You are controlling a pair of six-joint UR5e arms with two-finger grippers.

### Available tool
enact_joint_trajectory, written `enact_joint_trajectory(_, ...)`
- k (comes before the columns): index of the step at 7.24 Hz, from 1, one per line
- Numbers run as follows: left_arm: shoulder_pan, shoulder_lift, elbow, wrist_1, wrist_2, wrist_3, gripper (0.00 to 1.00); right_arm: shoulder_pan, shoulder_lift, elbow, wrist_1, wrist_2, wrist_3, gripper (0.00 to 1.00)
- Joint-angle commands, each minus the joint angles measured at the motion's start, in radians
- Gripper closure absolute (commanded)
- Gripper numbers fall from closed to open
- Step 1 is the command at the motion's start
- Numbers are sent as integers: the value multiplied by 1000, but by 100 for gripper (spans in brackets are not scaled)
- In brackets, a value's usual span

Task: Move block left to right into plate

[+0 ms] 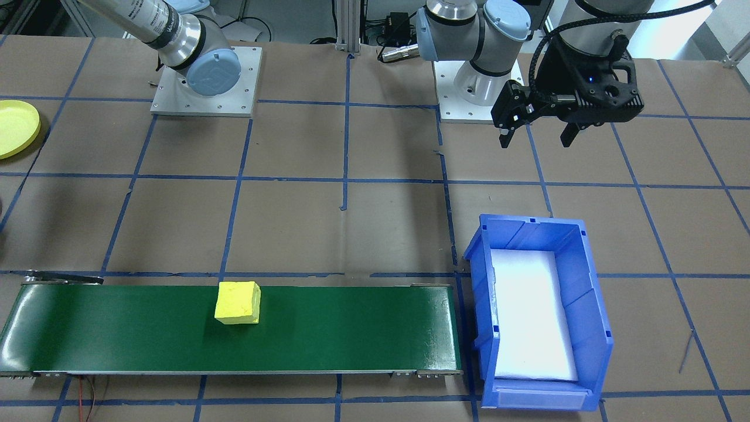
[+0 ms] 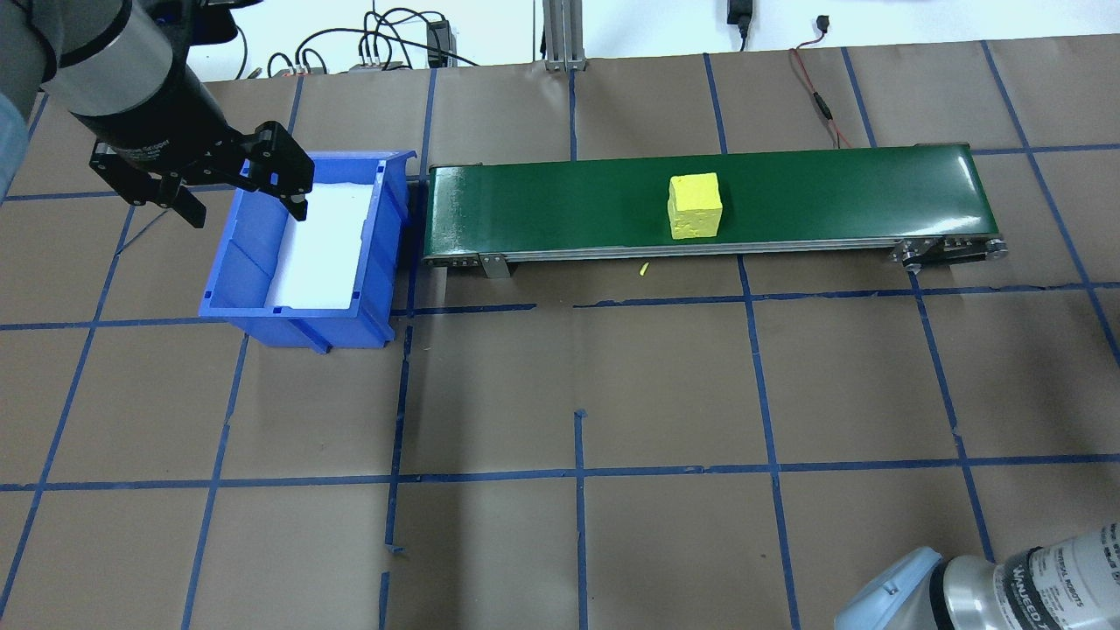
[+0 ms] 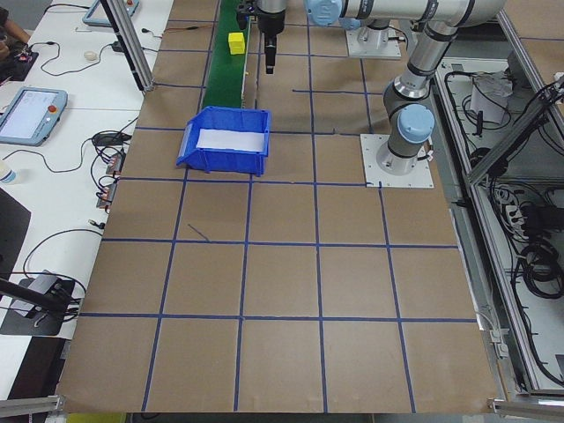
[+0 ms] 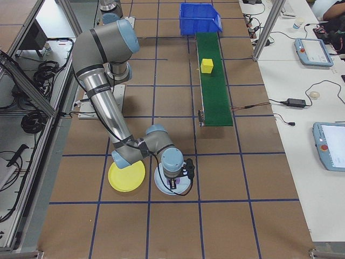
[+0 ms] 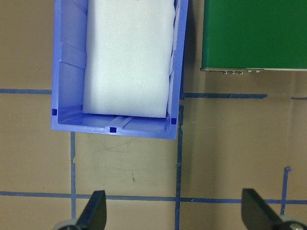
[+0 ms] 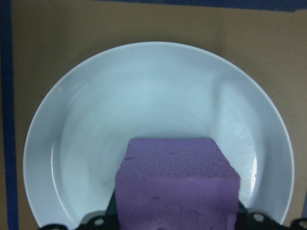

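The left pincer [image 2: 245, 208] hangs wide open and empty over the blue bin [image 2: 229, 254]. The yellow block [image 2: 695, 206] sits on the green belt [image 2: 542, 201]. The right pincer [image 4: 180, 175] grips a purple block [image 6: 177, 187] over a pale plate [image 6: 144, 96], just beside the yellow plate [image 4: 126, 176] on the bench.

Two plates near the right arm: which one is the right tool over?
The pale blue round plastic plate, not the bright-yellow round plastic plate beside it. The right tool holds a purple foam cube over it.
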Motion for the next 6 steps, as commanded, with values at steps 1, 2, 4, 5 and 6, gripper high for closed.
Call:
enact_joint_trajectory(1, 1, 0, 0, 0, 0, 2, 0, 0, -5, 17, 2, 1, 2, 28)
enact_joint_trajectory(2, 0, 0, 0, 0, 0, 2, 0, 0, -16, 18, 0, 10, -2, 21)
enact_joint_trajectory(4, 1, 0, 2, 0, 0, 5, 0, 9, -59, -7, 2, 10, 7, 21)
enact_joint_trajectory(5, 18, 0, 2, -1, -5, 11, 0, 52, -94, -11, 12, 3, 15, 21)
enact_joint_trajectory(6, 40, 0, 0, -1, -9, 9, 0, 108, -132, -13, 20, -2, 59, 21)
